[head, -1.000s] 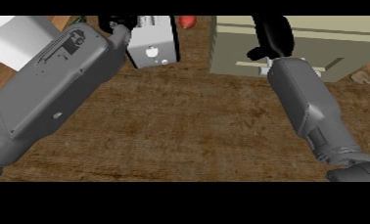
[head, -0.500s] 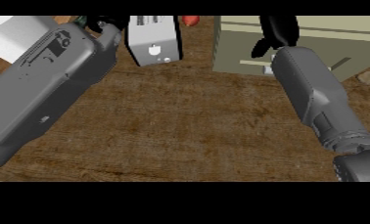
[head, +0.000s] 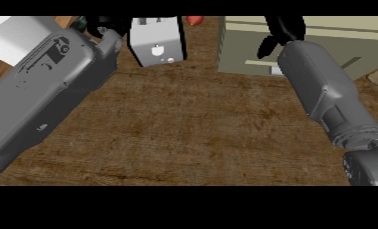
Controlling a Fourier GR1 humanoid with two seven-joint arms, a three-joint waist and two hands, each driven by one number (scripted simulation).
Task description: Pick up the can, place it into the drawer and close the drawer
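Right hand [head: 284,28] over drawer unit [head: 325,43], grip can't tell; no can visible, closing prob. left.

- Brown wood-grain surface [head: 192,128]: rough, matt.
- Silver boxy metal toaster [head: 156,40] on the surface's far edge: smooth, dull sheen.
- Pale olive drawer cabinet [head: 247,48] right of the toaster: flat, matt.
- Grey forearm casings [head: 52,83]: smooth matt plastic.

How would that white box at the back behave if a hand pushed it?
The white box has flat faces and square edges, so it would probably slide rather than roll. It looks rigid, unlikely to flex. It seems fairly tall on the counter, so a high push might tip it.
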